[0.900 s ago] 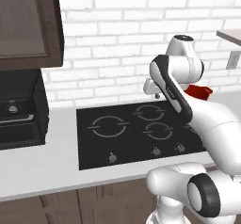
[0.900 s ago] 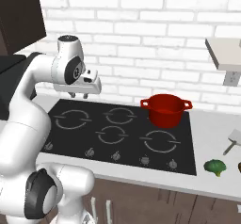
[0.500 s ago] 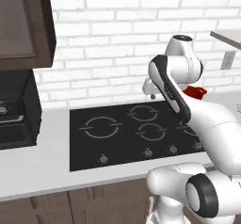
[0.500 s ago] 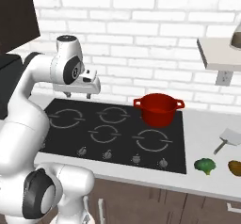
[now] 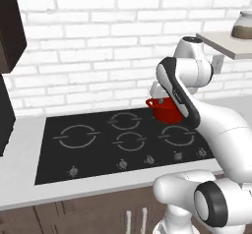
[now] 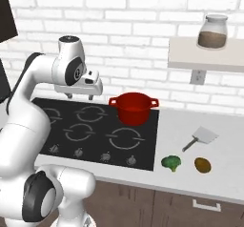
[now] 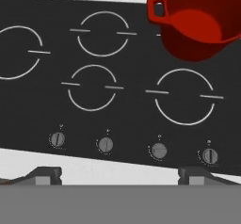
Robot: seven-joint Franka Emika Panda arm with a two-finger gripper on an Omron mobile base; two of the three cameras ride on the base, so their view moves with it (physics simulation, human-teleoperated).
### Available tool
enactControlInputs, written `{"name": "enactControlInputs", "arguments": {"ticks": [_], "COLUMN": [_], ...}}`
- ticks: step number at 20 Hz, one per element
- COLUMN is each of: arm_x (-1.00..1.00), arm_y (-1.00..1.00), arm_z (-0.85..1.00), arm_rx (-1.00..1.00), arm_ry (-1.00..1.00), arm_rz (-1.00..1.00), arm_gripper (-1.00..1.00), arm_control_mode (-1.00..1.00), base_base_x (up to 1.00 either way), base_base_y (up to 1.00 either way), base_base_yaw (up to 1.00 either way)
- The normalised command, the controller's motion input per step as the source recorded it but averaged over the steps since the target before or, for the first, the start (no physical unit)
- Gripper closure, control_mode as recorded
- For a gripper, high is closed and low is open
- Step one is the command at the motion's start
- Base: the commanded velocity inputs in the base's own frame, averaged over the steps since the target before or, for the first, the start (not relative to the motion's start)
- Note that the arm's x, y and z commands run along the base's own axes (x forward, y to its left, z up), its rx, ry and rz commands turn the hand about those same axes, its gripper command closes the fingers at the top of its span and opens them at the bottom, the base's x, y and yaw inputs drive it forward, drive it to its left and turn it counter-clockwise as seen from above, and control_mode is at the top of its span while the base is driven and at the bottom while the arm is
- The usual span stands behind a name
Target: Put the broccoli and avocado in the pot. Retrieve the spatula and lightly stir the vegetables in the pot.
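The glossy red pot stands empty on the back right burner of the black cooktop. On the counter right of the cooktop lie the broccoli, the brown-green avocado and the spatula with its blade toward the wall. My gripper hangs above the back burners, left of the pot, pointing down. In the hand view its fingertips stand wide apart, open, with nothing between them, and the pot is at the upper right. In the left base view the pot is partly hidden behind my arm.
A glass jar of brown contents sits on a wall shelf above the counter. A row of knobs runs along the cooktop's front edge. A brick wall closes the back. A wall outlet sits under the shelf.
The whole picture has shifted left, so the base has driven to the right. The pot, broccoli, avocado and spatula now sit nearer the middle of the right base view. The arm keeps its pose.
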Motion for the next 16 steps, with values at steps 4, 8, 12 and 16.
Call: {"name": "enactControlInputs", "arguments": {"ticks": [4,8,12,16], "arm_x": [0.00,0.00,0.00,0.00], "arm_y": [0.00,0.00,0.00,0.00], "arm_z": [0.00,0.00,0.00,0.00], "arm_rx": [0.00,0.00,0.00,0.00], "arm_ry": [0.00,0.00,0.00,0.00], "arm_rz": [0.00,0.00,0.00,0.00], "arm_gripper": [-1.00,-1.00,-1.00,-1.00], "arm_control_mode": [1.00,1.00,1.00,1.00], "base_base_x": [0.07,0.13,0.08,0.07], "base_base_y": [-0.38,-0.32,-0.47,-0.49], "base_base_yaw": [0.00,0.00,0.00,0.00]}}
